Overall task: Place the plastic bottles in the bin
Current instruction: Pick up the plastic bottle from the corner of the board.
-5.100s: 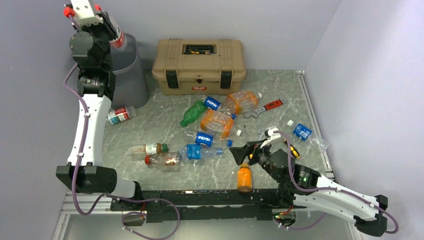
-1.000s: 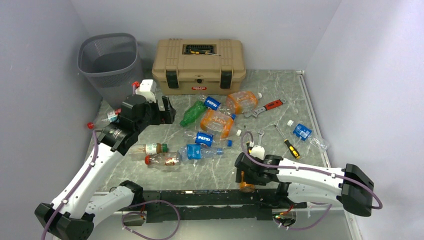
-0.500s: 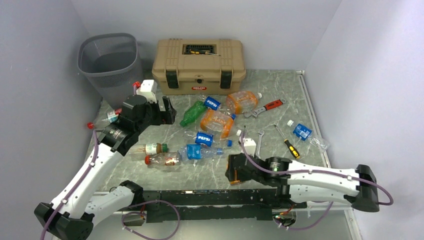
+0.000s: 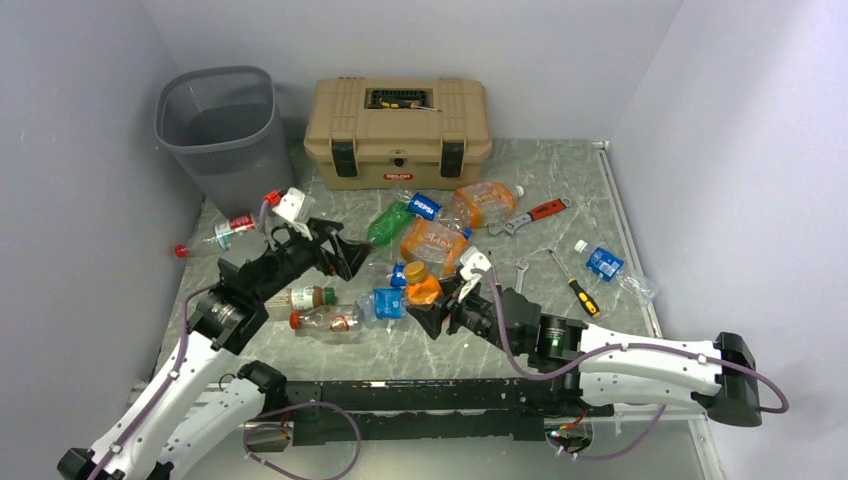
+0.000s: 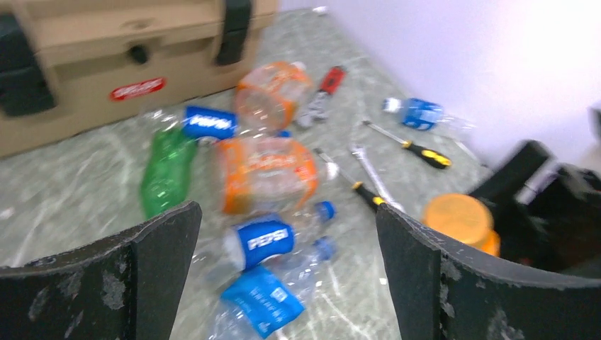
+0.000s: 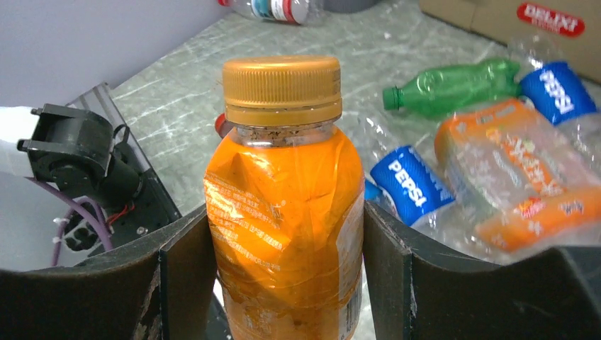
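"PEPSI" stands in white on the blue label of a crushed clear bottle (image 6: 411,185) and again on a second blue-labelled bottle (image 6: 556,85). The red plate (image 6: 551,19) on the tan toolbox (image 6: 482,18) reads "DELIXI". The small print on the orange bottle (image 6: 283,212) is illegible.

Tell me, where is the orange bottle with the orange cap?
In the top view, the orange bottle is held in the right gripper, near the front middle of the table, right beside a blue Pepsi bottle.

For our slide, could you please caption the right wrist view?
The right arm's fingers hold an orange bottle, with a green bottle and Pepsi bottles lying on the table beyond.
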You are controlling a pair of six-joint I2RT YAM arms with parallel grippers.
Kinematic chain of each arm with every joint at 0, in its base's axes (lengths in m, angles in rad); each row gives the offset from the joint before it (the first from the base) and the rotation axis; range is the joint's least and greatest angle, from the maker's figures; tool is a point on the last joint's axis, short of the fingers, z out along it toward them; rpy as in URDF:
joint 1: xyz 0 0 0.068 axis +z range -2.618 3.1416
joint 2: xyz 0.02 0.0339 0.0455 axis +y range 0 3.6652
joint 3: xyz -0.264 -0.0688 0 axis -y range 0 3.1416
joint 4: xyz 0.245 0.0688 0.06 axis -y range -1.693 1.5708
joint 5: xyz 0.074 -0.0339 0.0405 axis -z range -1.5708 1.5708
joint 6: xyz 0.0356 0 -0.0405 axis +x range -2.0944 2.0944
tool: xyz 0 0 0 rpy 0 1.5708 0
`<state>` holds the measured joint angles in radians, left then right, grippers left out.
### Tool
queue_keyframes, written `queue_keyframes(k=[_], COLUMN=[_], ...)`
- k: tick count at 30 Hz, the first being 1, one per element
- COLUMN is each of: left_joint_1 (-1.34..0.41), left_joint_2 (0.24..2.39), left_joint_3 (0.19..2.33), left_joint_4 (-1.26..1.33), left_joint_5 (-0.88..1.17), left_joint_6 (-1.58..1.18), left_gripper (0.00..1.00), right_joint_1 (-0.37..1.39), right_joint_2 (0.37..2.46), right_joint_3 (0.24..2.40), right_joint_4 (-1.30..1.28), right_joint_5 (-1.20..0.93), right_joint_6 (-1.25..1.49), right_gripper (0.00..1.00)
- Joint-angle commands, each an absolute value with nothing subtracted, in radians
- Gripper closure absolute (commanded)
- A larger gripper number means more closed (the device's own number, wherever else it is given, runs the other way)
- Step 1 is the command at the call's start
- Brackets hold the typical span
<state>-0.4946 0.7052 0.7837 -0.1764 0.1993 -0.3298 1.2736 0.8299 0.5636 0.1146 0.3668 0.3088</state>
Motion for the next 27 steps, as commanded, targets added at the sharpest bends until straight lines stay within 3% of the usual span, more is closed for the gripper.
queue_keyframes(k=[1,6,13,20,27], left_joint_1=[-0.507,-0.514,-0.515,-0.515,-0.520], left_joint_2=[0.664,0.717,0.779,0.803,0.844], left_joint_3=[0.772,0.815,0.797,0.795,0.811], left_joint_4=[0.049,0.004,0.115,0.118,0.103], left_joint_5=[0.481,0.603,0.785,0.799,0.825], left_joint_6=[-0.327,-0.317,-0.390,-0.387,-0.384], left_gripper=[0.00,0.01,0.01,0.02,0.11], right_joint_1=[1.279,1.278,1.279,1.284,1.291], right_joint_2=[0.848,0.848,0.951,1.029,1.093], right_joint_3=[0.541,0.455,0.468,0.488,0.510], right_joint_4=[0.404,0.610,0.719,0.810,0.888], right_joint_5=[0.309,0.388,0.300,0.253,0.248], right_joint_6=[0.125,0.117,0.100,0.096,0.087], right_gripper=[1.00,1.00,1.00,1.00,1.00])
